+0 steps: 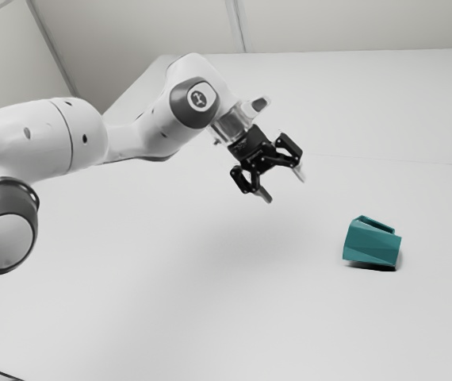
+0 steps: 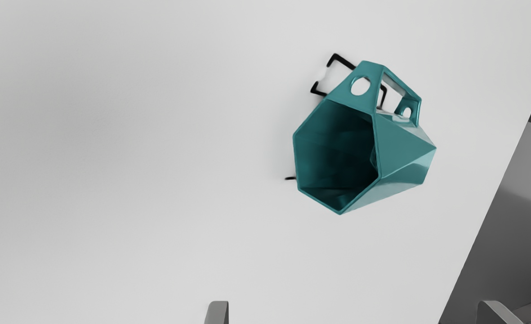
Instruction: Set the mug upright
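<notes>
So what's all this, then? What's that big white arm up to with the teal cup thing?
A robot arm is reaching out over a table, its end effector open and holding nothing. The teal mug lies on its side on the table, apart from the end effector, with its open mouth turned toward it. The job is to stand the mug upright, and that is not done yet; closing in on the mug is probably what comes next.
</notes>
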Robot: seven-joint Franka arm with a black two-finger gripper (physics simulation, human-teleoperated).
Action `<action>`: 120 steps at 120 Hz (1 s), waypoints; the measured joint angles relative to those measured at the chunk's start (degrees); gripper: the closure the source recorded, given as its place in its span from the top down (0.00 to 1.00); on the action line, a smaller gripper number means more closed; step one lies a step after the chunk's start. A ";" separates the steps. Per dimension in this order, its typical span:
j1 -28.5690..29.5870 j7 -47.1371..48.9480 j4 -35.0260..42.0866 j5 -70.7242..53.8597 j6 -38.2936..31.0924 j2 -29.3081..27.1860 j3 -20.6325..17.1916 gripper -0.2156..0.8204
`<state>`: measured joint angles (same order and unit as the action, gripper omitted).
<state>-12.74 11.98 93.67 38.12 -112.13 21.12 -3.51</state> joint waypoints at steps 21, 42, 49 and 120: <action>-1.54 -6.02 1.83 8.15 -6.27 2.45 -1.10 0.79; -3.17 -12.82 1.87 14.65 -11.82 5.69 -1.66 0.79; -3.35 -14.86 1.82 16.21 -13.13 6.80 -1.70 0.79; -5.20 -30.39 -2.43 26.88 -16.50 15.37 -4.94 0.79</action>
<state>-17.94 -18.41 91.24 65.00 -128.63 36.50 -8.45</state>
